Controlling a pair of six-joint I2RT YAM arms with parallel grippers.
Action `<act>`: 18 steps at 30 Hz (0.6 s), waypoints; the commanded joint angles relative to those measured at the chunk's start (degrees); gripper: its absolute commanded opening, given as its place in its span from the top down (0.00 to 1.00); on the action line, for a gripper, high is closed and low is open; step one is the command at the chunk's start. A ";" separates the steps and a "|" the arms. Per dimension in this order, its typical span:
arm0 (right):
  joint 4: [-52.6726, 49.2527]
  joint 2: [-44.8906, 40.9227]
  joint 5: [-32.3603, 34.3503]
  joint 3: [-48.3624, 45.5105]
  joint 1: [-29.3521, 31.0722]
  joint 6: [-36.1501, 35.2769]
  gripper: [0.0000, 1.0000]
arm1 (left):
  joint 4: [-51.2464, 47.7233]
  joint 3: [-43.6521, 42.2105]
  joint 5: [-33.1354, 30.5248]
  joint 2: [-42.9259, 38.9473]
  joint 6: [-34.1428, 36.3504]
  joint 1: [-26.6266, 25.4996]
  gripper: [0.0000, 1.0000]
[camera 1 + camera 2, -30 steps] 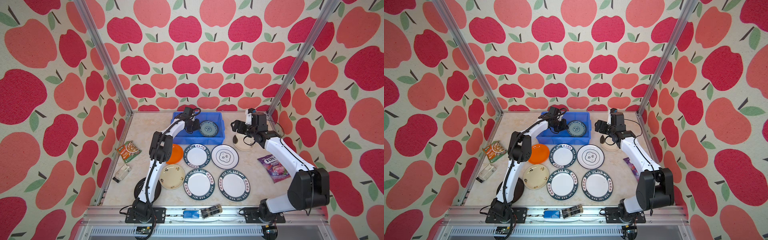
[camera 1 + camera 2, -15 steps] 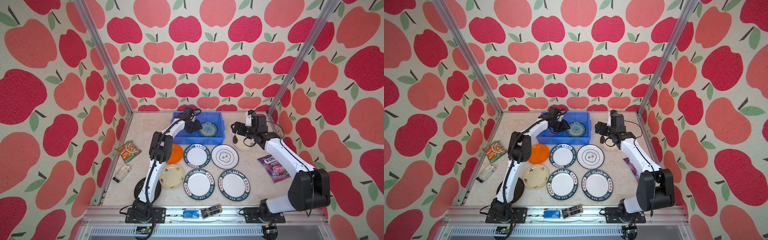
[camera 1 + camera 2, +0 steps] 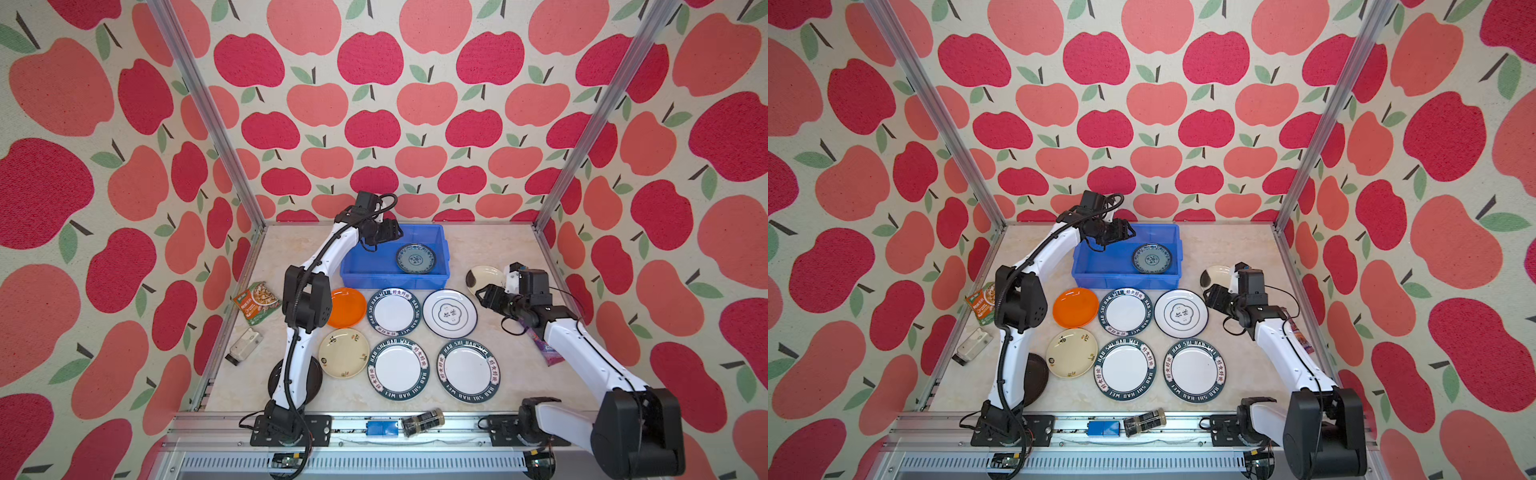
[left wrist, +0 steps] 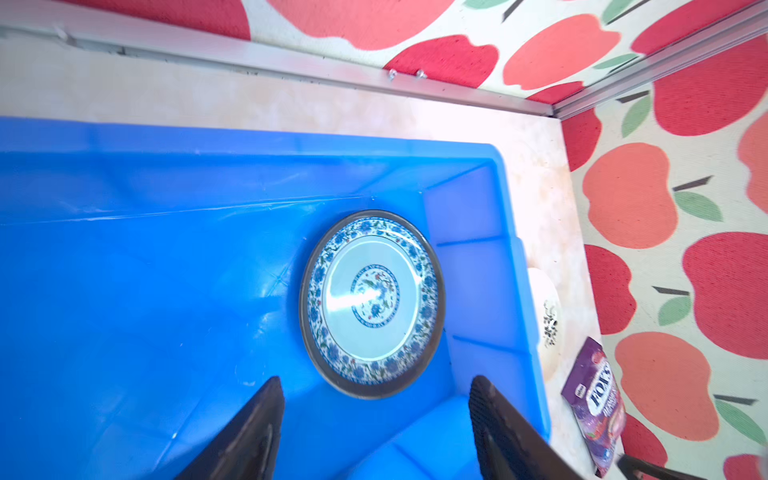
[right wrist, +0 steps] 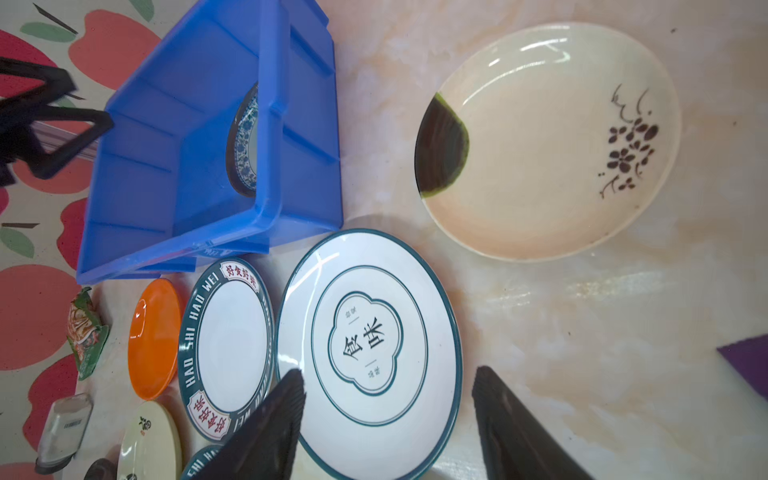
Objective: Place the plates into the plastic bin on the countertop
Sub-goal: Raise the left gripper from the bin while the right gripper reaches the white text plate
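Teal plate (image 4: 372, 303), just beyond spread left fingers (image 4: 249, 428)

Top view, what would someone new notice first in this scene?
Loud red-and-coral apple wallpaper wraps every wall. On the countertop, the bright blue plastic bin sits at the back, holding one teal patterned plate. In front of it, the orange plate glows among white plates.

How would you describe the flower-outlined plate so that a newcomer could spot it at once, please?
Find the blue plastic bin at the back of the countertop. The flower-outlined plate is rightmost in the row in front of it. Unlike its broad-rimmed lettered neighbours, it has a thin rim and a central flower outline.
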 commanded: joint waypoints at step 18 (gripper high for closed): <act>15.69 5.71 -4.18 -12.23 -0.82 9.69 0.43 | 18.45 -38.46 10.32 -27.02 -7.14 6.92 0.31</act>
